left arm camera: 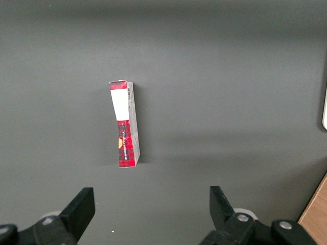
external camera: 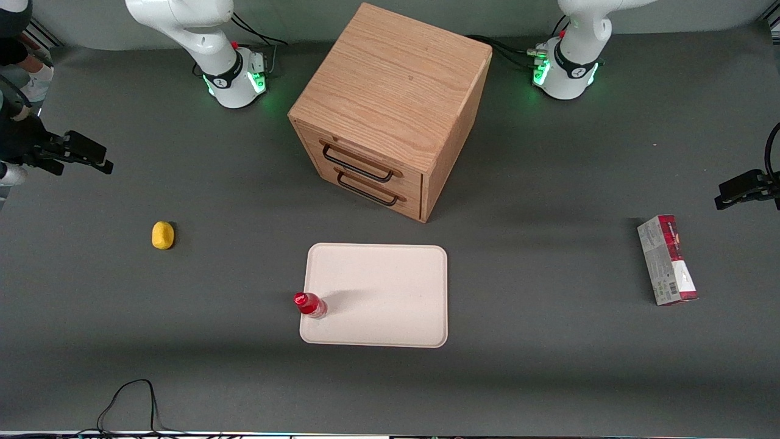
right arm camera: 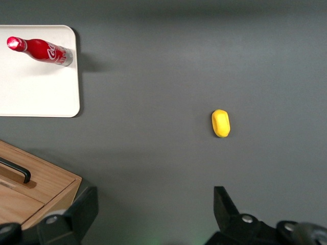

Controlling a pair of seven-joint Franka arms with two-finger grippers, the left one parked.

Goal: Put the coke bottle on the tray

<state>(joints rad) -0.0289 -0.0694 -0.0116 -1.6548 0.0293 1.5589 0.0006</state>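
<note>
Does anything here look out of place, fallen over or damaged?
Nothing stands out. The bottle stands upright on the tray, close to its edge. The open tool hangs empty above the table near the cabinet.

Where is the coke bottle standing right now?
The coke bottle stands upright on the tray, at its edge toward the working arm's end, nearer the front camera than the cabinet. The open gripper hangs apart from it.

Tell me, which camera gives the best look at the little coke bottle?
The right wrist view: the coke bottle shows its cap, logo and full side, standing on the tray near a corner. The front view shows mostly its cap. The left wrist view misses it. The open hand hangs near the drawer cabinet.
</note>
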